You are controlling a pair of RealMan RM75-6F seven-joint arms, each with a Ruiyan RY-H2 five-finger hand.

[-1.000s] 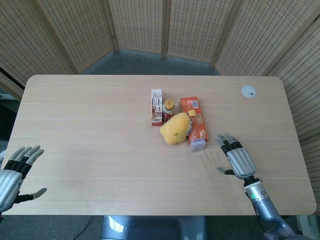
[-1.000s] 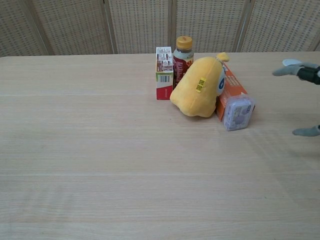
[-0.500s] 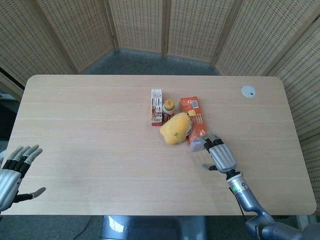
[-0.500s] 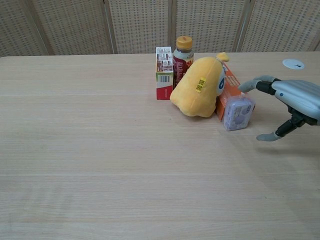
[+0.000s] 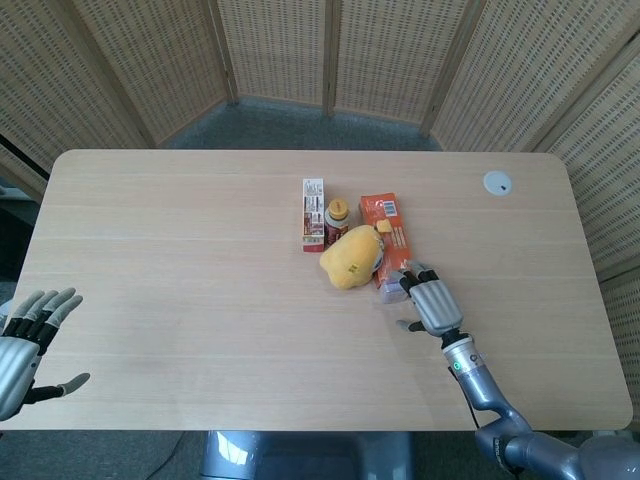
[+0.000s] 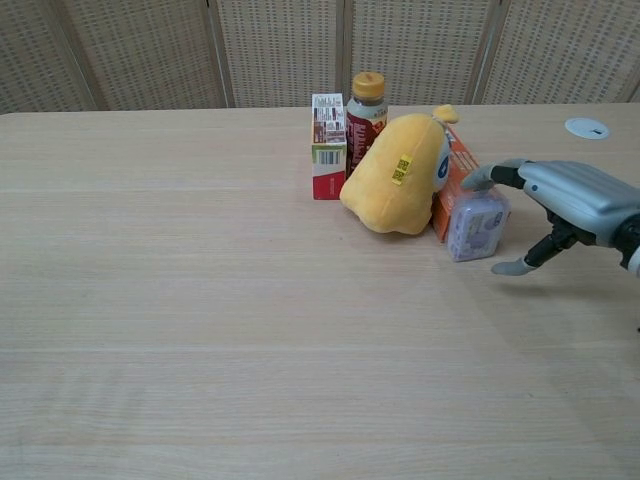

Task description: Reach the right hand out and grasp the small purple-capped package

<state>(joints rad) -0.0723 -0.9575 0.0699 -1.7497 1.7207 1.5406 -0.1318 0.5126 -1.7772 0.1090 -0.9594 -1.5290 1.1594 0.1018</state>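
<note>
The small purple-capped package [image 6: 474, 225] lies on the table against the near end of an orange box [image 6: 459, 178], just right of a yellow plush [image 6: 396, 177]. In the head view the package [image 5: 391, 292] is partly hidden under my right hand [image 5: 428, 303]. My right hand [image 6: 565, 205] hovers at the package's right side, fingers spread over its top and thumb low by its front. It holds nothing. My left hand [image 5: 22, 340] hovers open at the table's near left edge, far from everything.
A red and white carton [image 5: 313, 214] and a brown bottle with an orange cap [image 5: 337, 215] stand behind the plush. A white round disc [image 5: 497, 182] sits at the table's far right. Wicker screens surround the table.
My right hand has moved left and forward from the right side of the table until its fingers reach over the purple-capped package. The left hand has barely moved.
</note>
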